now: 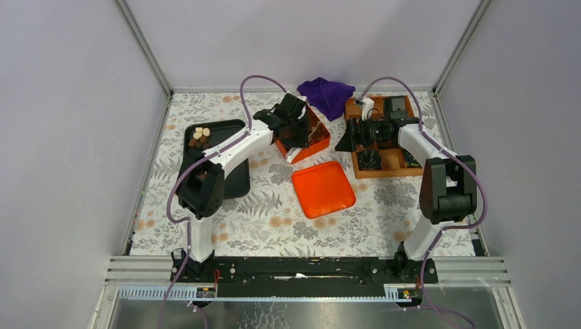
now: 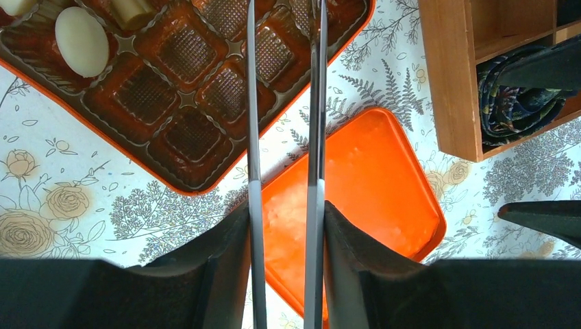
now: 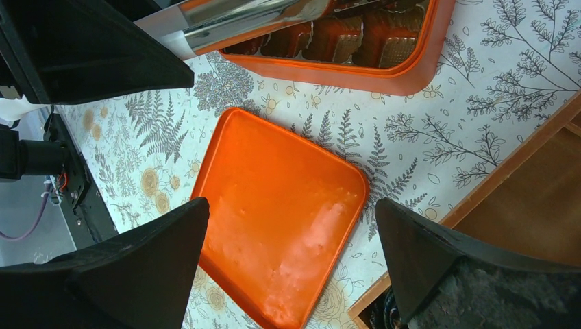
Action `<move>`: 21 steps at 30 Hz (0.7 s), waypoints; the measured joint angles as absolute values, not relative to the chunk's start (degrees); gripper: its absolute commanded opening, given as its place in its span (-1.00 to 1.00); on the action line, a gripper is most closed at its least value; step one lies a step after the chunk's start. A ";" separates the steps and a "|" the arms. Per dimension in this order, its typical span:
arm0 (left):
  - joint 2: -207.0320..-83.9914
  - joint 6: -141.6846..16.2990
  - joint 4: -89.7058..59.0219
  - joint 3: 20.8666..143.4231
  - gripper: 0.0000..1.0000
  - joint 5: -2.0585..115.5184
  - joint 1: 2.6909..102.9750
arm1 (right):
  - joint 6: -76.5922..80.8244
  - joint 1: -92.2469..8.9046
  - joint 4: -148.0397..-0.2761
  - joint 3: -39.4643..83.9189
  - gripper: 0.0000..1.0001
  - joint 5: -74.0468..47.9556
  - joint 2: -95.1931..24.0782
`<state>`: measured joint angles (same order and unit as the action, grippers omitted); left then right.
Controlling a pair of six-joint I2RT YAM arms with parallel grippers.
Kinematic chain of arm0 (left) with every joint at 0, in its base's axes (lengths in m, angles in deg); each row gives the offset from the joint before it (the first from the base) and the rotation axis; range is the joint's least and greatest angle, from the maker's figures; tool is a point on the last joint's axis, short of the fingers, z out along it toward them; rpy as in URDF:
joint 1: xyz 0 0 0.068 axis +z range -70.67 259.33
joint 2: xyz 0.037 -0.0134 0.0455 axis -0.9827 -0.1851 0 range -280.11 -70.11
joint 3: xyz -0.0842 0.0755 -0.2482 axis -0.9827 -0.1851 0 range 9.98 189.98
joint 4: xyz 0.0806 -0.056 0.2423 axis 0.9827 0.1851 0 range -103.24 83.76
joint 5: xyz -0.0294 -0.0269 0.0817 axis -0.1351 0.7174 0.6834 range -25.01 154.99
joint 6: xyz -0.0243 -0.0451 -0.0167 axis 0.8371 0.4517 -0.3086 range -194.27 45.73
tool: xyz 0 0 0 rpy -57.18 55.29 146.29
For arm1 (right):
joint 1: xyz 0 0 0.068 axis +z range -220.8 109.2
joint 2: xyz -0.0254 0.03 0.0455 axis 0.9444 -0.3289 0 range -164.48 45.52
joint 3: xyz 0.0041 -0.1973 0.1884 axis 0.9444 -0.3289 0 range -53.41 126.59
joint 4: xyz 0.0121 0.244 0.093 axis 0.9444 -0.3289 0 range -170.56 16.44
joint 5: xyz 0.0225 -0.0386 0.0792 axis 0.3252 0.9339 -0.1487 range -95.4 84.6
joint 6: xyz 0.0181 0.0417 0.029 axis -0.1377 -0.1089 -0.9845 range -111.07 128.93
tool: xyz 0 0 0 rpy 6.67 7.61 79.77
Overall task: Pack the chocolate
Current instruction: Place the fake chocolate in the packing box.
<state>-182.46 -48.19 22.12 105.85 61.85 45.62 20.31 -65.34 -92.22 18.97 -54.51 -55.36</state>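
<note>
Several brown and cream chocolates (image 1: 201, 136) lie on a black tray (image 1: 233, 179) at the left. An orange box (image 1: 316, 140) holds a brown moulded insert (image 2: 185, 82) with mostly empty cells; a cream-white chocolate (image 2: 81, 41) sits in one far-left cell. My left gripper (image 1: 291, 122) hovers over this box, shut on metal tongs (image 2: 252, 137); the fingers (image 2: 226, 260) press their two blades. The tong tips are out of view. My right gripper (image 1: 349, 139) is open and empty, above the table between the box and the wooden compartment box.
The orange lid (image 1: 323, 188) lies flat at the table's middle. A wooden compartment box (image 1: 387, 161) with dark crinkled cups (image 2: 514, 96) stands at the right. A purple cloth (image 1: 327, 96) lies at the back. Grey walls enclose the table.
</note>
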 measured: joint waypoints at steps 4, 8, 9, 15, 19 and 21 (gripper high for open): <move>-182.53 -48.16 22.49 106.11 -0.04 61.88 45.62 | 20.31 -65.34 -92.26 18.97 0.99 -54.51 -55.53; -182.53 -48.14 22.62 106.49 -0.03 61.92 45.62 | 20.35 -65.34 -92.41 18.97 0.99 -54.51 -55.53; -182.55 -48.14 22.62 106.51 -0.03 61.96 45.62 | 20.42 -65.34 -92.44 18.97 0.99 -54.51 -55.53; -181.91 -48.23 22.27 106.14 -0.06 62.77 45.62 | 20.79 -65.34 -92.61 18.97 0.99 -54.59 -55.53; -176.71 -48.67 20.26 101.15 -0.06 64.06 45.62 | 21.68 -65.34 -93.16 19.26 0.99 -54.86 -55.53; -172.73 -49.21 19.21 98.35 -0.06 65.22 45.62 | 22.41 -65.34 -94.36 20.17 0.99 -55.10 -55.53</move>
<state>-172.73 -49.21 19.21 98.35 65.22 45.62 22.41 -65.34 -94.36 20.17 -55.10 -55.53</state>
